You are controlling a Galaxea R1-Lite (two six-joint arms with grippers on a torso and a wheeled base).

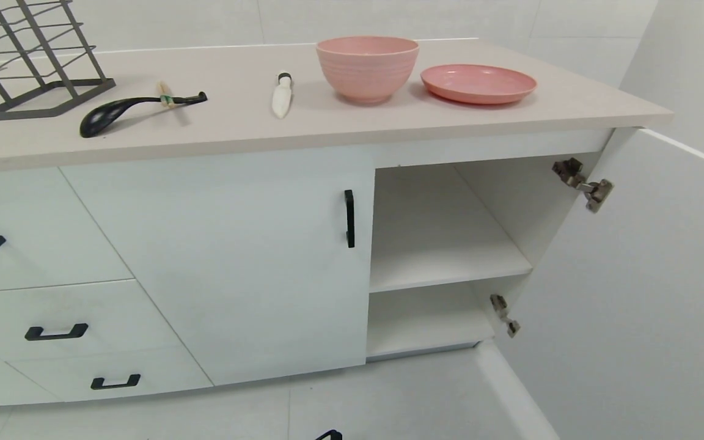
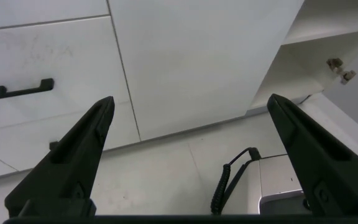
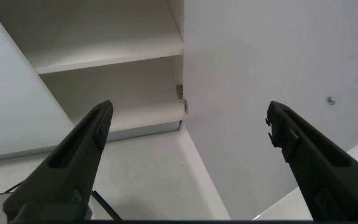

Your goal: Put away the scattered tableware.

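Note:
On the beige countertop [image 1: 217, 128] stand a pink bowl [image 1: 367, 67] and, to its right, a pink plate [image 1: 478, 83]. Left of the bowl lie a small white knife with a black end [image 1: 281, 95] and a black ladle [image 1: 126, 110] with a wooden piece across its handle. My left gripper [image 2: 188, 109] hangs open low over the floor, facing the white cabinet fronts. The right gripper [image 3: 188, 112] is open too, low before the open cupboard's lower shelf [image 3: 123, 115], nothing between its fingers.
The cupboard's right door [image 1: 639, 293] stands wide open, showing two bare shelves [image 1: 437, 256]. A closed door with a black handle [image 1: 349, 218] and drawers [image 1: 40, 287] lie to the left. A black wire rack [image 1: 28, 55] stands at the counter's left end.

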